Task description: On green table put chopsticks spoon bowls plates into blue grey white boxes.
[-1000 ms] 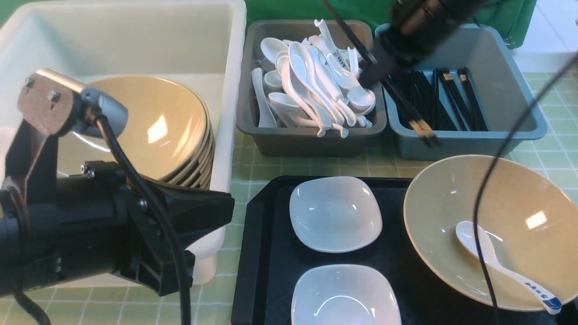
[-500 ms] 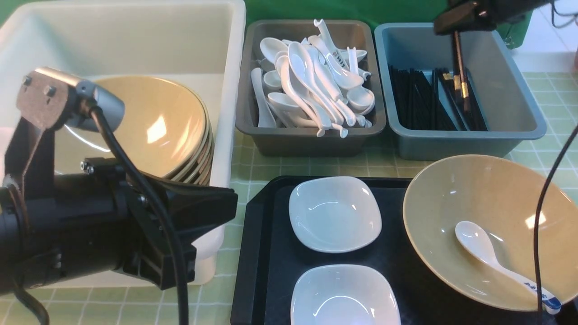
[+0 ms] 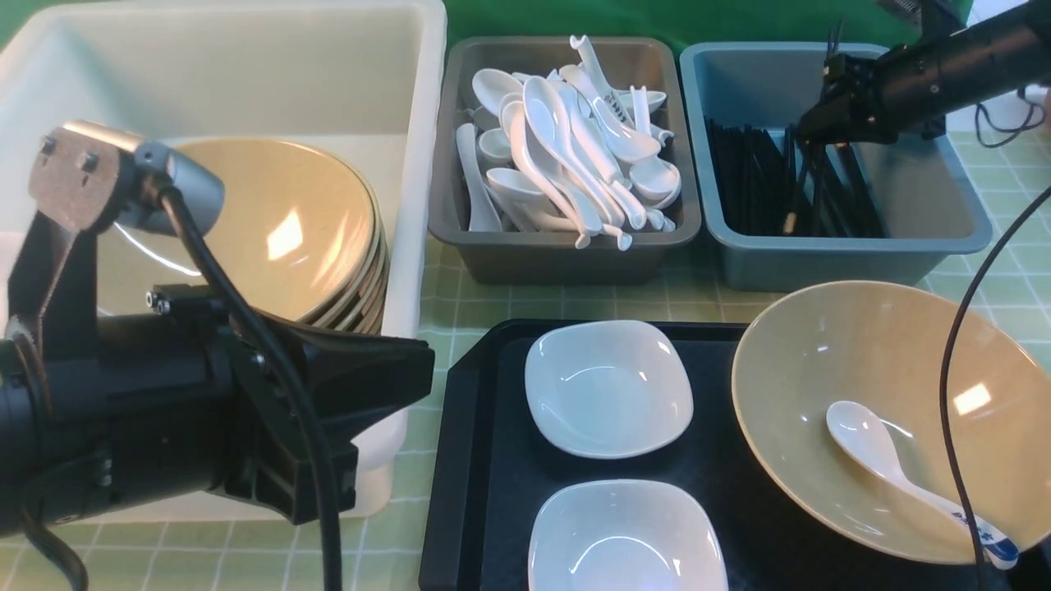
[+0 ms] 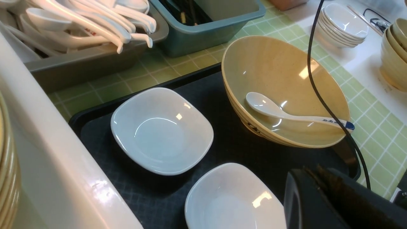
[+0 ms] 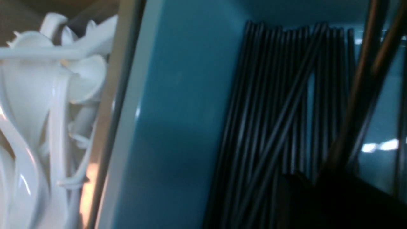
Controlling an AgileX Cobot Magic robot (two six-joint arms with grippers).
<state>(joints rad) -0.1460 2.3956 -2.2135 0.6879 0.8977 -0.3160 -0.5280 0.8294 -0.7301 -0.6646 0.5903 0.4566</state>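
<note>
Reaching into the far blue box from the right side, the right gripper [image 3: 809, 131] is hovering over the black chopsticks [image 5: 270, 127] lying there, with another pair of chopsticks [image 3: 832, 57] slanting across its fingers; I can't tell whether it is gripping them or standing open. Nearer, the left gripper [image 3: 415, 373] is keeping its jaws shut with nothing between them, beside the white box's near right corner.

Taking the near white plate [image 3: 628, 542] as the hub of a clock, with twelve straight ahead, I'm seeing it sitting on the black tray [image 3: 505, 492] over the green table [image 3: 394, 566]. A second white plate [image 3: 609, 390] is resting on the tray at twelve o'clock. At two o'clock a big tan bowl [image 3: 788, 386] is tilting on the tray, and the blue-tipped spoon [image 3: 870, 443] is lying inside, its handle pointing to about four o'clock and crossing the rim. A black cable [image 3: 944, 394] is hanging in front of that bowl.

At ten o'clock the large white box [image 3: 415, 189] is holding a leaning stack of tan bowls [image 3: 279, 238]. Farther off, near twelve, the grey box [image 3: 566, 258] is brimming with white spoons [image 3: 558, 148]. The blue box [image 3: 854, 263] is standing at one o'clock, just right of the grey one, with chopsticks lying along its floor.
</note>
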